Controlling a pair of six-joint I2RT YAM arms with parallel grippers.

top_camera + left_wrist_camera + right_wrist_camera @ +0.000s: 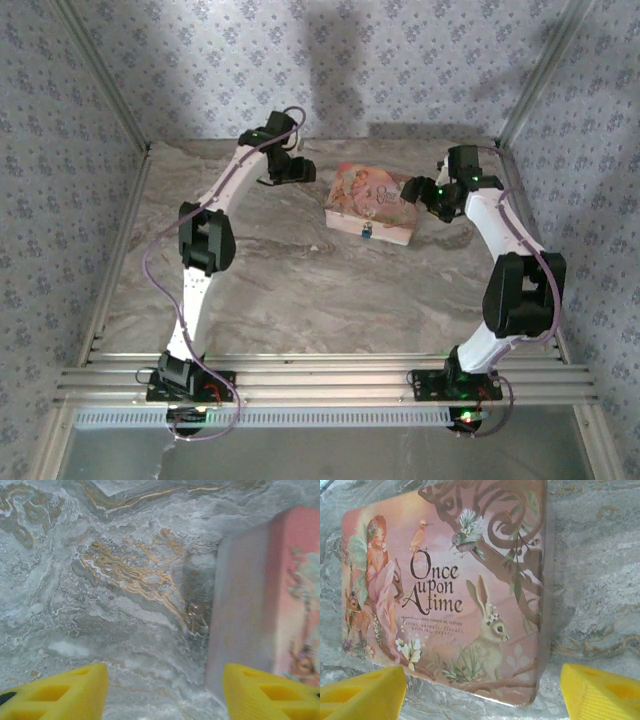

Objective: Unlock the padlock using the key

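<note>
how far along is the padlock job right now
Nothing looks done: the small padlock hangs on the front of the pink box. Nothing is held. The left gripper is open above the bare table beside the box; the right gripper is open over the box. Left to do: grasp the key, insert it, turn.

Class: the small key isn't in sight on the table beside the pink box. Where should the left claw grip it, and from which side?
That can't be told yet: no key is in sight on the marble table beside the pink box.
</note>
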